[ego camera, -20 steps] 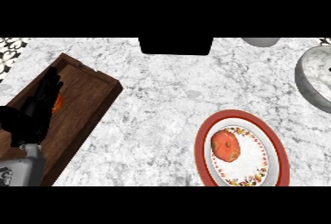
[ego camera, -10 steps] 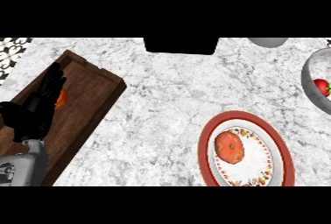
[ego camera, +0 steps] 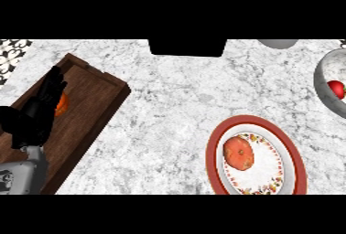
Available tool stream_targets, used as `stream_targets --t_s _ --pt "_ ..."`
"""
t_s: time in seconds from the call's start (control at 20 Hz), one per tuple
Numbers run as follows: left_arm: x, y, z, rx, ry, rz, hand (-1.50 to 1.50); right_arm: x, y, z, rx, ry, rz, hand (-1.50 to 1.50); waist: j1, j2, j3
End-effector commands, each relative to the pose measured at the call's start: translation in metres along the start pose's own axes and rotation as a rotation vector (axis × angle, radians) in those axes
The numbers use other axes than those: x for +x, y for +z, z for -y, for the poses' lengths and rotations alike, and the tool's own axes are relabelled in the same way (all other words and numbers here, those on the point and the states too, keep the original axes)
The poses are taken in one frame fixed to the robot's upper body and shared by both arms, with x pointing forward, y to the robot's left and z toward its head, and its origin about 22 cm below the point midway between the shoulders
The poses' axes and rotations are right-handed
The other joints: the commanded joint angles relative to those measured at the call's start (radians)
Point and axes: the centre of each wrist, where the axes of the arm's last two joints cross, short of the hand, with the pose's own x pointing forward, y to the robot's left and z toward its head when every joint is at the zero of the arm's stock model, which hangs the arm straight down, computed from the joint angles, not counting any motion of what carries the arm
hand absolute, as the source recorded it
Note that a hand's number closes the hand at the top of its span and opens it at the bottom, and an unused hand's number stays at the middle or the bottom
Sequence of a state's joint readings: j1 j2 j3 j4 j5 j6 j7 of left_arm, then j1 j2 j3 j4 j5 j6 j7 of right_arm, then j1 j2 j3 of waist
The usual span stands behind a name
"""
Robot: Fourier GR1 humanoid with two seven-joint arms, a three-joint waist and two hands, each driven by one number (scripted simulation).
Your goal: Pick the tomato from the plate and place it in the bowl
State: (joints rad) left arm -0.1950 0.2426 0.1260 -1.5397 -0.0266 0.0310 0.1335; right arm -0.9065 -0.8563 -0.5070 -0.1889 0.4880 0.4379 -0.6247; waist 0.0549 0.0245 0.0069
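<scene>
The placing was done — the tomato (ego camera: 238, 152) lay in the grey bowl, apart from the red-rimmed plate (ego camera: 292, 155); my left hand (ego camera: 37, 114) rested over the wooden tray (ego camera: 94, 98), fingers straight and together, holding nothing.

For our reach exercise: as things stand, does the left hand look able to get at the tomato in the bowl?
Probably not: the left hand is over the wooden tray, and the tomato is in the bowl, across the counter from it.

Tomato (ego camera: 239, 152) in bowl, left robot hand (ego camera: 37, 114) open over tray (ego camera: 91, 98)
</scene>
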Motion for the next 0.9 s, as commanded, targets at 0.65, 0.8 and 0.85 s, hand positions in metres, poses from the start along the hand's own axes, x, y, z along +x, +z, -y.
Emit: stream_targets --t_s 0.65,0.8,0.85 --pt "0.003 0.0 0.003 0.01 0.001 0.013 0.0 -0.011 0.092 0.087 -0.071 -0.357 -0.039 -1.5 -0.011 0.009 0.01" --pt "-0.005 0.005 0.006 0.02 0.008 0.002 0.0 -0.007 0.1 0.097 -0.039 -0.392 -0.03 -1.5 -0.017 0.007 0.012" --pt "-0.007 0.005 -0.001 0.03 0.009 -0.012 0.0 -0.005 0.104 0.102 -0.058 -0.394 -0.011 -1.5 -0.021 0.006 0.011"
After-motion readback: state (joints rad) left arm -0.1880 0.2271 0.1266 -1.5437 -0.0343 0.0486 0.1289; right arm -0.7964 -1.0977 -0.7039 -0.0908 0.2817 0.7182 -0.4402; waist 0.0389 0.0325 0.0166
